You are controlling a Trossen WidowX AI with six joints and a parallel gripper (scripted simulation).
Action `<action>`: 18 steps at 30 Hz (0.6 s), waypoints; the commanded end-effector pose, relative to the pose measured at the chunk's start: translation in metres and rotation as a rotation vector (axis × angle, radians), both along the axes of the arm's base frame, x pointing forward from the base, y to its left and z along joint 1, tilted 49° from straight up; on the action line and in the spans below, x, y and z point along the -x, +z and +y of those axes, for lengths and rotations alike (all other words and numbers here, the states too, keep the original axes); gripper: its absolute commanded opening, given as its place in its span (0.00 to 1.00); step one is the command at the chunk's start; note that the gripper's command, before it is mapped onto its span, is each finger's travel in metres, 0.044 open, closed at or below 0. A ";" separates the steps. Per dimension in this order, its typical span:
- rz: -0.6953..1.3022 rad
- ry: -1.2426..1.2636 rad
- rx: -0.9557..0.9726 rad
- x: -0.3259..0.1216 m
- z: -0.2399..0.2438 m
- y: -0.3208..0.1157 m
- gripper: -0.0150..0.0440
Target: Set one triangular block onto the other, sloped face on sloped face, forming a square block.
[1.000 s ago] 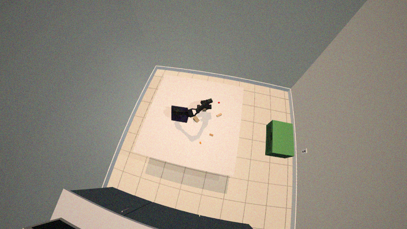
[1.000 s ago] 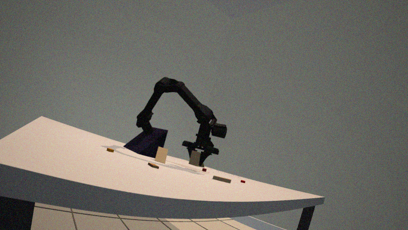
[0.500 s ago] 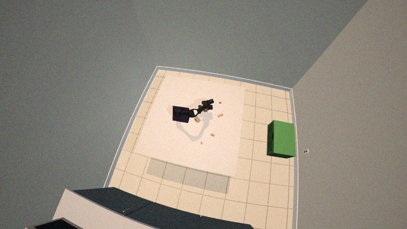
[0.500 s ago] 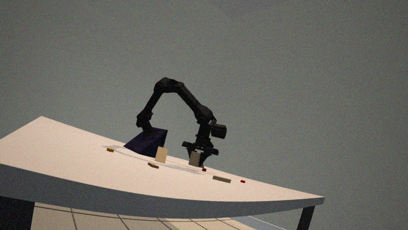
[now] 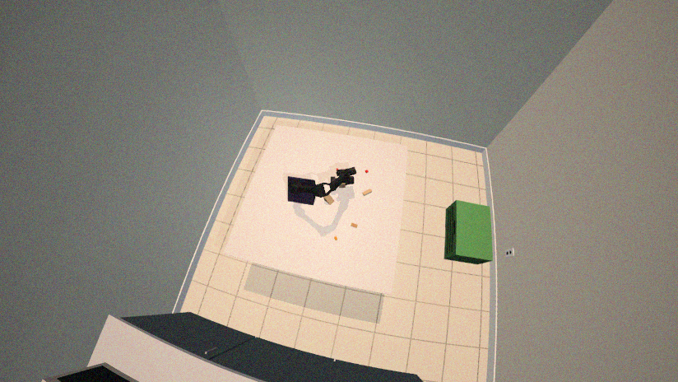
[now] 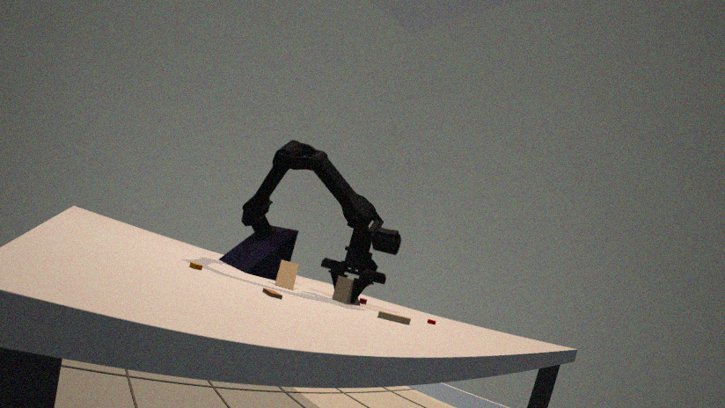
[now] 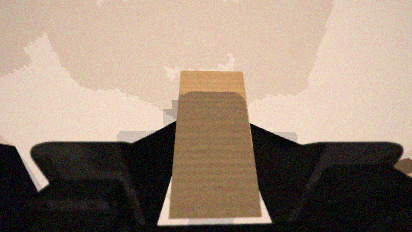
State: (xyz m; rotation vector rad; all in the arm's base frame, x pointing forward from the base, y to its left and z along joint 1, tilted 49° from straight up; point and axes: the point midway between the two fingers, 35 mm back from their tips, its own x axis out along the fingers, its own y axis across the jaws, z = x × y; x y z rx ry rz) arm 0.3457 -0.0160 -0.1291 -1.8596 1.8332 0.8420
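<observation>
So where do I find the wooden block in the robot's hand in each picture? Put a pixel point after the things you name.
Top: the wooden block (image 5: 341, 185) (image 6: 343, 290) (image 7: 215, 155) is a small patch near the middle, mostly hidden by the arm.
Exterior: just right of bottom center.
Wrist: center, large.
Shared landmark: the black hand (image 5: 342, 183) (image 6: 347, 293) (image 7: 210, 124) gripping it.

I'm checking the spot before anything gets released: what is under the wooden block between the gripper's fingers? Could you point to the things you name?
Pale tabletop (image 5: 265, 227) (image 6: 127, 263) shows around the wooden block (image 6: 343, 289) (image 7: 215, 155); whatever lies directly beneath is covered.
</observation>
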 end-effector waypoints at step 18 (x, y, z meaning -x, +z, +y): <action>-0.002 0.002 0.000 0.000 0.002 0.001 1.00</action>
